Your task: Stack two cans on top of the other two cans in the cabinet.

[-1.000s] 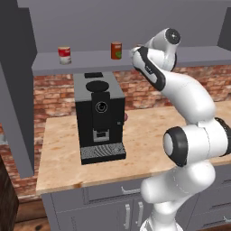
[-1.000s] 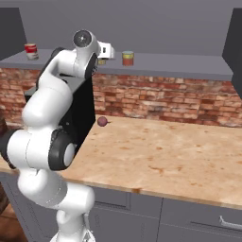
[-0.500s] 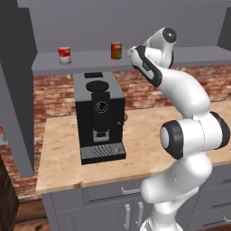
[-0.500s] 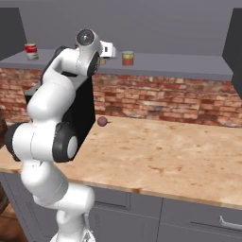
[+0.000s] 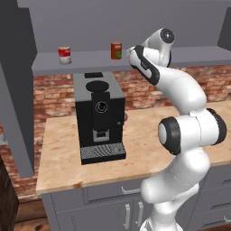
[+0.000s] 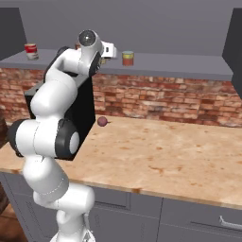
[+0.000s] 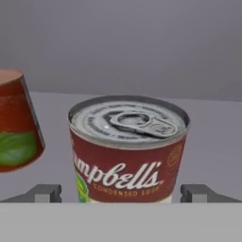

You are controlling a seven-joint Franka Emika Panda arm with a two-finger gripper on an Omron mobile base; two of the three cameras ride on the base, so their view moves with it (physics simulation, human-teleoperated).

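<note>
at the shelf [image 5: 90, 61], claw [image 7: 121, 193] moved a little

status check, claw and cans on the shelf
Claw open, straddling Campbell's can, not gripped. Orange-red can close beside it. No cans stacked yet.

The gripper [image 7: 121, 193] stands wide, one finger on each side of a red soup can [image 7: 127, 149] at 12 o'clock, with a little gap left on both sides. The orange-red can [image 7: 16, 123] at 10 o'clock stands near on the left. Behind the cans the shelf [image 7: 212, 137] is free up to the grey back wall [image 7: 142, 42].
</note>
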